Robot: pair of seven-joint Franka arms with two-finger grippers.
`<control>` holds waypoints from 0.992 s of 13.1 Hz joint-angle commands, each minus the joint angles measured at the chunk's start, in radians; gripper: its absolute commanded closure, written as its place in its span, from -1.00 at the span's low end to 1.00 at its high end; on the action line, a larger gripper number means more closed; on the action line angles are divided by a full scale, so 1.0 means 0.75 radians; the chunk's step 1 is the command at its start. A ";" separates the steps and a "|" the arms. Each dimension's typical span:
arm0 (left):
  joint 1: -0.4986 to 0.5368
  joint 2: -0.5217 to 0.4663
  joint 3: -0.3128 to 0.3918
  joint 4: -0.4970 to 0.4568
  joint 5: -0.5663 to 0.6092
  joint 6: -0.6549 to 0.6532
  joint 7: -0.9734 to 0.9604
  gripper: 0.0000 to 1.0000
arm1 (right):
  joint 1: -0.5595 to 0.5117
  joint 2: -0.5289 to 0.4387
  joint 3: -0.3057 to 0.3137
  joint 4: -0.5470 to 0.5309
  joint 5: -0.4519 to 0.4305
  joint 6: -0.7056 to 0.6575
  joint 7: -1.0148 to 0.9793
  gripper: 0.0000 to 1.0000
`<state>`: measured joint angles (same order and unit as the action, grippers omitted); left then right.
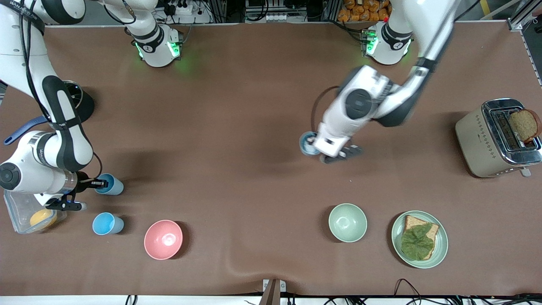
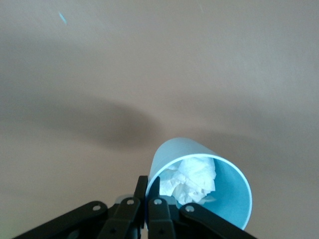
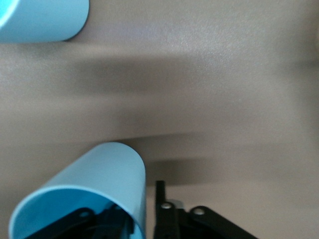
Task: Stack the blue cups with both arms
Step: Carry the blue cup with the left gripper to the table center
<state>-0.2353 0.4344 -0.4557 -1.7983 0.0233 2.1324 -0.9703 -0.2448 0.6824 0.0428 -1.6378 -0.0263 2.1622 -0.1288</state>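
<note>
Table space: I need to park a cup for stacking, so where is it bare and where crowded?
Bare: the wide stretch between the pink bowl and the pale green bowl. Crowded: the right arm's end, with two blue cups and the right gripper.

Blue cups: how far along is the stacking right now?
Nothing is stacked yet. In hand: the left gripper is shut on the rim of a blue cup holding crumpled paper mid-table; the right gripper is closing on the wall of a second blue cup at its end of the table. A third blue cup stands untouched beside the pink bowl. Left: bring the cups together and nest them.
</note>
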 commanded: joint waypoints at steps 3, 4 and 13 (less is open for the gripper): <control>-0.154 0.169 0.016 0.162 0.028 -0.006 -0.254 1.00 | 0.009 -0.016 0.012 0.077 0.002 -0.038 0.006 1.00; -0.165 0.190 0.014 0.170 0.028 0.016 -0.265 1.00 | 0.011 -0.022 0.013 0.097 0.002 -0.084 0.004 1.00; -0.410 0.325 0.171 0.170 0.028 0.298 -0.363 1.00 | 0.013 -0.032 0.266 0.369 0.004 -0.469 0.284 1.00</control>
<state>-0.4816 0.6588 -0.3848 -1.6972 0.0233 2.3403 -1.1957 -0.2290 0.6635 0.1949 -1.3820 -0.0238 1.8464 0.0130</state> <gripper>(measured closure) 0.974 0.965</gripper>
